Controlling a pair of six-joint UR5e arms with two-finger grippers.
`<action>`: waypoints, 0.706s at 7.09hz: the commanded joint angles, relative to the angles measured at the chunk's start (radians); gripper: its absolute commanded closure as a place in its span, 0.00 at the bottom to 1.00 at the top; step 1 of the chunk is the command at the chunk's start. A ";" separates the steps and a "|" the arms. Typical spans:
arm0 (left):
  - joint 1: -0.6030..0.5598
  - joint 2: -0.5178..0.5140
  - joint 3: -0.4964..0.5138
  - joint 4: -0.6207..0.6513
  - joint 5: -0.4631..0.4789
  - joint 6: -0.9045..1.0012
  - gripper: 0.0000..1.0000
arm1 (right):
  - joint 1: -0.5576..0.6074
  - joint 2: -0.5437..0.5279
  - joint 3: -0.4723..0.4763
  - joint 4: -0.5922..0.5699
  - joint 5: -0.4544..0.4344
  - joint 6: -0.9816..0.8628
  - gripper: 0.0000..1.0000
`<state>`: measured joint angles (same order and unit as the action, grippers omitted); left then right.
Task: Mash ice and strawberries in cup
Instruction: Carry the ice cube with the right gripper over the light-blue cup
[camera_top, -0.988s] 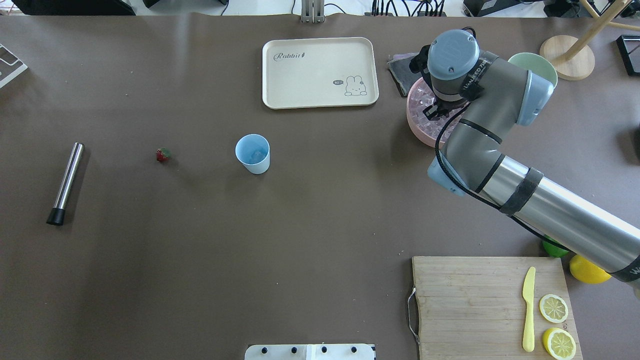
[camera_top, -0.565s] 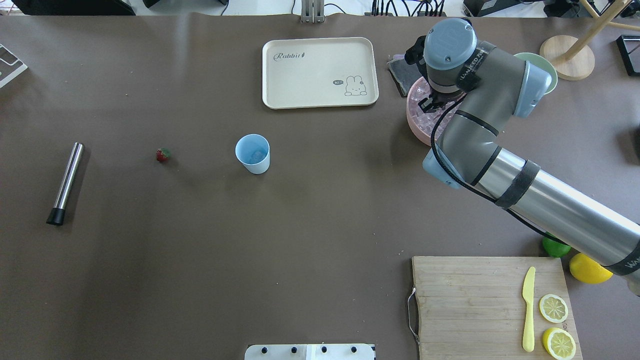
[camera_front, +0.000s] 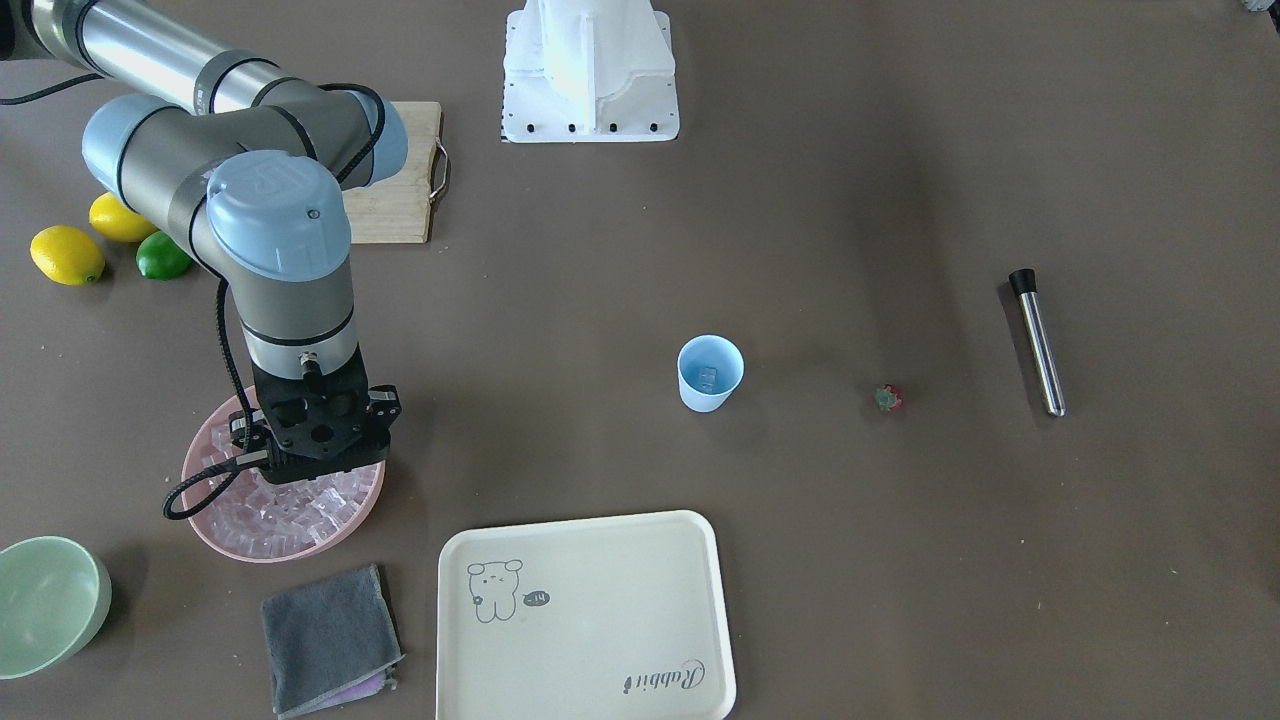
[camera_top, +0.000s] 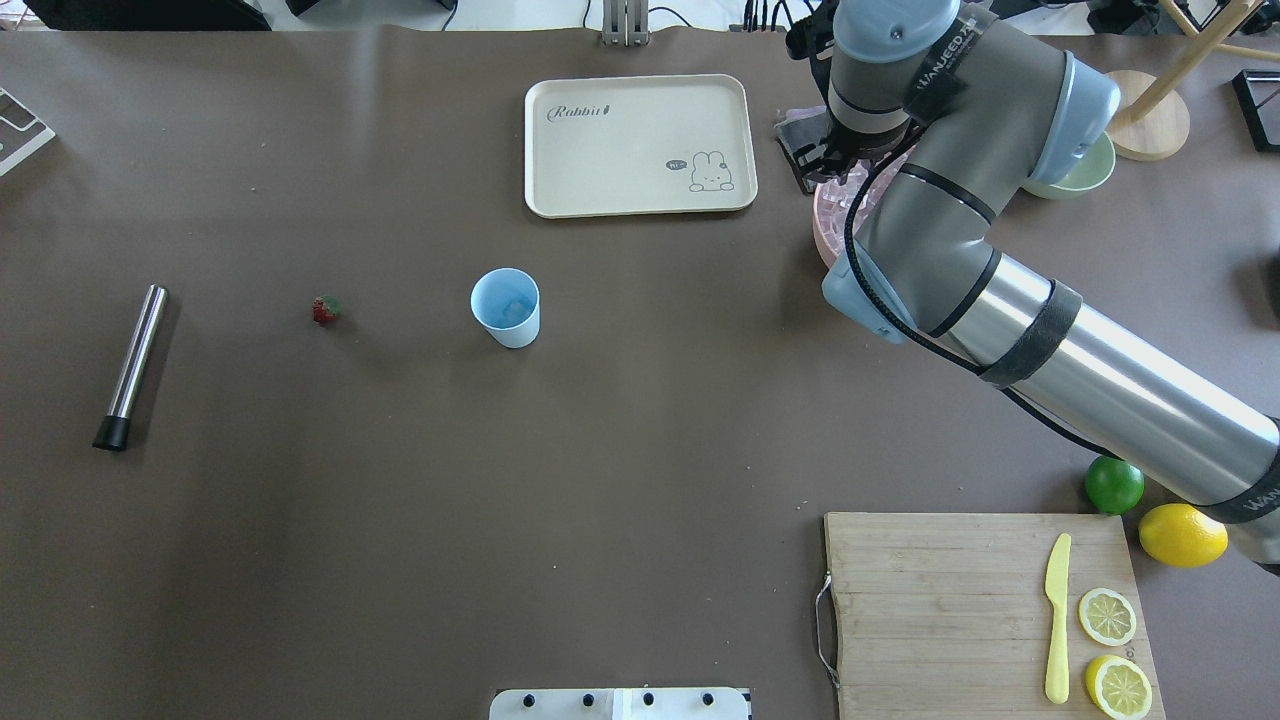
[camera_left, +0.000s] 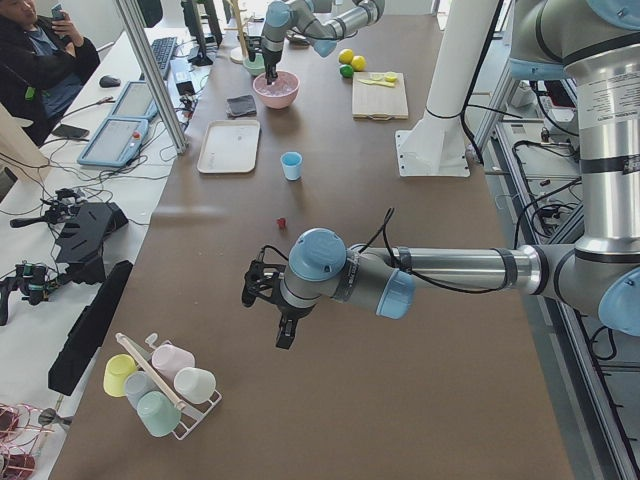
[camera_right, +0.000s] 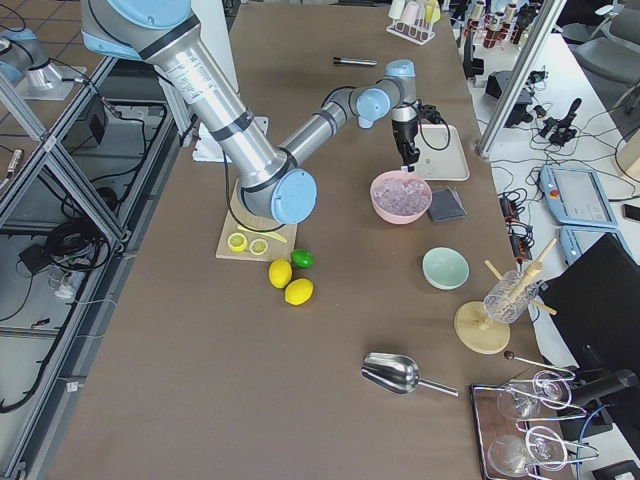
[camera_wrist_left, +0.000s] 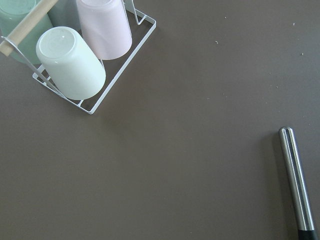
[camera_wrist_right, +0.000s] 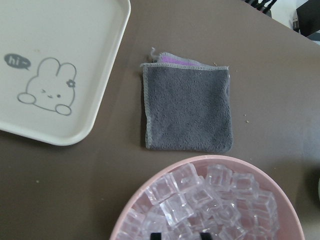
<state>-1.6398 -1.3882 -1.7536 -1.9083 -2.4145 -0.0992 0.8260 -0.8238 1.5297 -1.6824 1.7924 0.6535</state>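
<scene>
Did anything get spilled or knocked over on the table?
Nothing looks spilled. The cup stands upright, and the ice sits heaped inside the pink bowl, with none that I can see on the table. The tiny strawberry is lying on the bare table apart from the cup.

Overhead, the right arm (camera_top: 1000, 300) hides most of the pink bowl (camera_top: 822, 218); the fingertips (camera_wrist_right: 157, 235) of the right end effector (camera_wrist_right: 181, 236) are cut by the wrist view's edge.
</scene>
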 joint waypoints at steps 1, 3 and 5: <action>0.000 -0.003 0.005 0.002 0.000 -0.001 0.02 | -0.104 0.119 -0.029 0.022 0.003 0.368 0.78; 0.000 -0.003 0.006 0.002 0.000 0.001 0.02 | -0.221 0.362 -0.248 0.026 -0.079 0.609 0.78; 0.000 0.000 0.002 0.002 0.000 0.001 0.02 | -0.293 0.423 -0.284 0.079 -0.138 0.708 0.78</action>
<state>-1.6398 -1.3905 -1.7496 -1.9068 -2.4145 -0.0983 0.5817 -0.4475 1.2807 -1.6436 1.6983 1.2940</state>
